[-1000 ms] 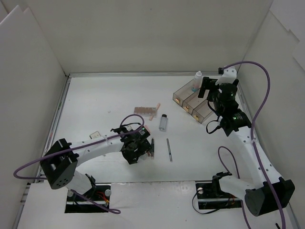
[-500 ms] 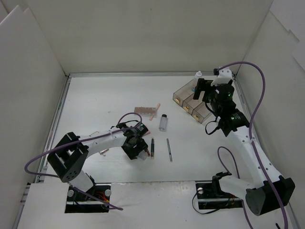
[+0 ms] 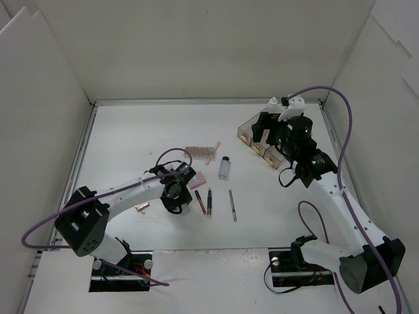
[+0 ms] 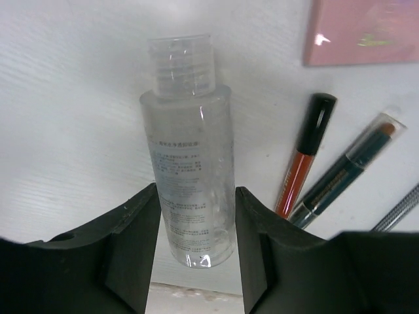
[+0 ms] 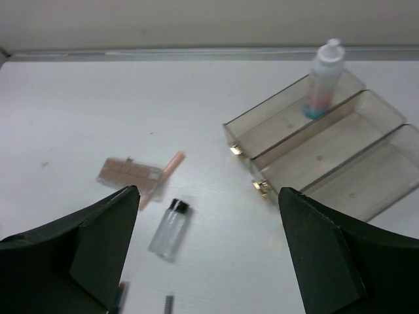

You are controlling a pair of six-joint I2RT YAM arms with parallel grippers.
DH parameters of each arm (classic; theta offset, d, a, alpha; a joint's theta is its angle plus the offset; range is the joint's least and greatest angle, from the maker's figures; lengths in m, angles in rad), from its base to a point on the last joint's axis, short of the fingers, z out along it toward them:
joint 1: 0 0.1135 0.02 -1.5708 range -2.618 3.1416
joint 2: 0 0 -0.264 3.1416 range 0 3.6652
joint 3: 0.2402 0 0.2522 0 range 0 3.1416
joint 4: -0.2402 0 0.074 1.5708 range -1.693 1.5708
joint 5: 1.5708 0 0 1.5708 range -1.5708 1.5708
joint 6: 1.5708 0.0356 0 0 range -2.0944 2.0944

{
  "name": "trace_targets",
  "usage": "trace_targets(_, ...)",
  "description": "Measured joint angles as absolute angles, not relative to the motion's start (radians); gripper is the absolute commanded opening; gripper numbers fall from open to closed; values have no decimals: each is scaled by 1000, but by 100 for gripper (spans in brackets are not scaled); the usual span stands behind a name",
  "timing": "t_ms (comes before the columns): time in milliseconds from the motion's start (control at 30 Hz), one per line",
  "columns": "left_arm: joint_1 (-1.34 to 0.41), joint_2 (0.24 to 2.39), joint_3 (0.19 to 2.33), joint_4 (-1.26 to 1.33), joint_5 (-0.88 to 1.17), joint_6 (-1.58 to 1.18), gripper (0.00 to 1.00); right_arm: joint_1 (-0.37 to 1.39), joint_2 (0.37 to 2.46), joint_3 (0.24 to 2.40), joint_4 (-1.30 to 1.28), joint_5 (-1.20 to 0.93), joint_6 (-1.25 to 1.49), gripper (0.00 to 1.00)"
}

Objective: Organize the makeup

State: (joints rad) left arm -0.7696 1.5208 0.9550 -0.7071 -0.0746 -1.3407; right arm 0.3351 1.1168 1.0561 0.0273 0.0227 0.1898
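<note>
A small clear bottle with a clear cap lies on the table between the fingers of my left gripper [image 4: 196, 196], which is shut on its lower body; in the top view that gripper [image 3: 175, 195] covers it. To its right lie a pink compact [image 3: 198, 178], a red pencil [image 4: 304, 157], a dark pencil [image 4: 347, 170] and a silver pencil [image 3: 232, 205]. Farther back are the brown palette [image 5: 129, 175], the peach stick [image 5: 162, 176] and a black-capped clear bottle [image 5: 170, 229]. My right gripper [image 5: 208, 193] hangs open and empty above the table, over the tray [image 3: 265, 142] in the top view.
The smoky three-compartment tray [image 5: 314, 154] stands at the back right with a white bottle [image 5: 323, 78] upright in its rear compartment. A small metallic case [image 3: 141, 208] lies left of my left gripper. White walls enclose the table on three sides.
My left gripper has shifted left and closed on the clear bottle, uncovering the pink compact and pencils. The right gripper has swung left, across the tray in the top view, still open.
</note>
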Motion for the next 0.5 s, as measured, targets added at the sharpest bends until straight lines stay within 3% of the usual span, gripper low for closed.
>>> trace_targets(367, -803, 987, 858, -453, -249, -752, 0, 460, 1112, 1056, -83, -295, 352, 84)
trace_targets(500, -804, 905, 838, -355, -251, -572, 0, 466, 1108, 1058, -92, -402, 408, 84)
